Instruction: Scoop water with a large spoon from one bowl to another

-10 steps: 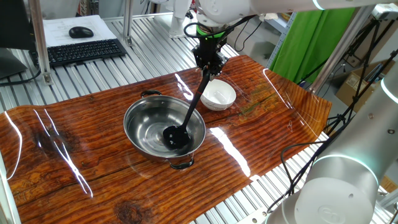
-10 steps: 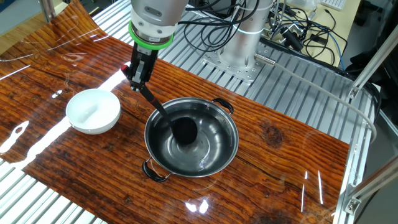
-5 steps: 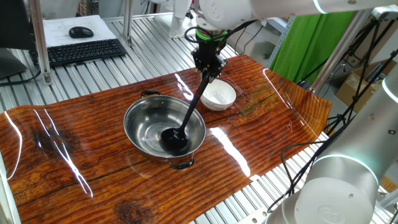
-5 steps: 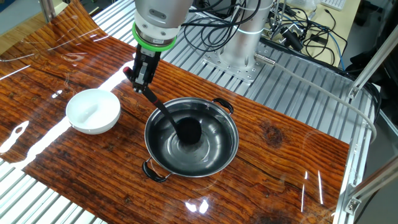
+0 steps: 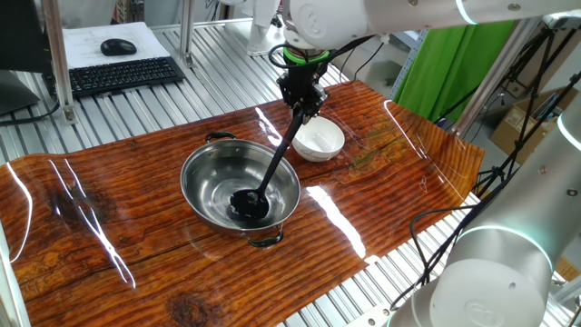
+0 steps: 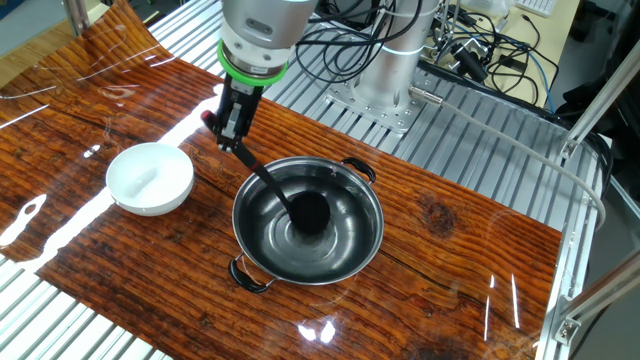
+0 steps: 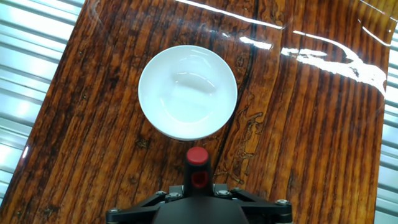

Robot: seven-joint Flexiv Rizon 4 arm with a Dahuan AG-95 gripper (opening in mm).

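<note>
My gripper (image 5: 300, 100) is shut on the top of the black ladle's handle (image 5: 280, 154), above the gap between the two bowls. The handle slants down into the big steel bowl (image 5: 207, 178), and the round scoop (image 5: 246, 204) sits low inside it, near the bottom. In the other fixed view the gripper (image 6: 233, 128) holds the handle and the scoop (image 6: 310, 213) lies at the steel bowl's (image 6: 350, 245) middle. The small white bowl (image 5: 319, 141) stands just right of the steel one; it also shows in the other fixed view (image 6: 150, 178) and in the hand view (image 7: 187, 91), where its inside shows a faint shine. Water in the steel bowl is not discernible.
The ladle's red handle end (image 7: 198, 157) pokes up between my fingers in the hand view. A keyboard (image 5: 118, 75) and mouse (image 5: 118, 46) lie on the far metal bench. The wooden table edge (image 5: 363, 263) runs close to the steel bowl's far side. Cables and an arm base (image 6: 400, 60) stand behind.
My gripper has moved slightly down and away from the white bowl, and the ladle's scoop has shifted across the steel bowl's bottom towards its middle.
</note>
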